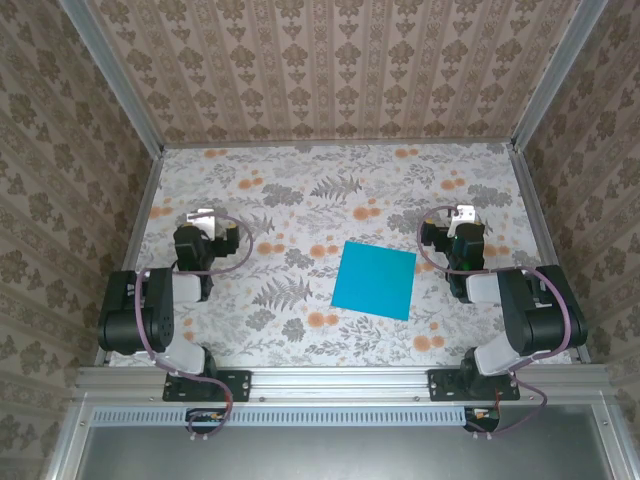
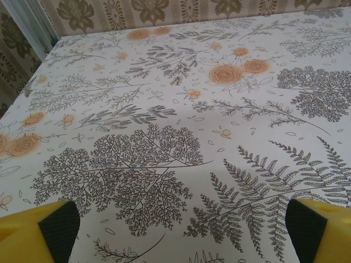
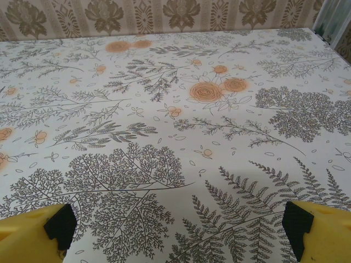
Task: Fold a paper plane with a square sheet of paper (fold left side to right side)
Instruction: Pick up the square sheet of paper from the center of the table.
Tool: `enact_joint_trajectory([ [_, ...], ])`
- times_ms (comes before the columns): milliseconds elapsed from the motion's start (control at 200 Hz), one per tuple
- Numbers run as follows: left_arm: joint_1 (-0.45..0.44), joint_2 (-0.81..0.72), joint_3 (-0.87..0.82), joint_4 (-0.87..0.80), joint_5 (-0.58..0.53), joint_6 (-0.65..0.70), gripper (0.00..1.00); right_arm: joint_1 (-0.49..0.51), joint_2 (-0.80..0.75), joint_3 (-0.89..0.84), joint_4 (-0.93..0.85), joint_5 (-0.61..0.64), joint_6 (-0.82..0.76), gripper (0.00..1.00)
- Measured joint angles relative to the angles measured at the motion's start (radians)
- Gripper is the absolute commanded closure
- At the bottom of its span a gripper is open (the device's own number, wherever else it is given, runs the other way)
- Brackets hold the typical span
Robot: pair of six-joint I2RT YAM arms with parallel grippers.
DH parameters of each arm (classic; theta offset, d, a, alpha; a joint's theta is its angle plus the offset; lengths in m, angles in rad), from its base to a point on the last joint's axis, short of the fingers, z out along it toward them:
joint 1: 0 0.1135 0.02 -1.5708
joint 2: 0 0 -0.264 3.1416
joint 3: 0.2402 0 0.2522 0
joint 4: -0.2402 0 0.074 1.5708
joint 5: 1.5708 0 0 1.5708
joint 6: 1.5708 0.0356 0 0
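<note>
A square sheet of paper, turquoise-blue and unmarked, is laid flat and unfolded on the floral-printed table. From overhead it is seen turned slightly out of line with the table's edges. It is placed between the two arms, right of centre, nearer the right arm and well apart from the left. No crease can be made out on it, and it is touched by neither gripper.

The left gripper is held over the table's left side and the right gripper over its right, just beyond the sheet's far right corner. From above, the jaws are too small for their spread to be judged.

That detail is supplied by the wrist cameras. The left gripper is shown spread wide, its yellow fingers and black pads set in the bottom corners with nothing held between them. The right gripper is likewise opened wide and empty. In both views the fingers are cut off by the lower edge, and printed ferns and orange blooms are seen ahead of them.

The table is enclosed by damask-patterned walls, and purple cables are looped beside the wrists.
</note>
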Motion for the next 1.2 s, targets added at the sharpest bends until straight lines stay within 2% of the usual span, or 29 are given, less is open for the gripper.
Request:
enact_joint_trajectory([
  [850,0.000,-0.023,-0.003,-0.015,-0.015,0.000,0.00,0.000,-0.006,0.002,-0.016,0.015,0.004,0.00],
  [1020,-0.016,-0.266,0.022,-0.223,-0.051,-0.018,0.00,0.000,-0.169,0.072,-0.273,0.042,0.039,0.00],
  [1105,-0.029,-0.371,0.114,-0.401,-0.056,-0.081,0.00,0.000,-0.296,0.140,-0.408,0.041,0.087,0.00],
  [1200,-0.040,-0.411,0.247,-0.592,-0.035,-0.188,0.00,0.000,-0.395,0.222,-0.560,0.027,0.163,0.00],
])
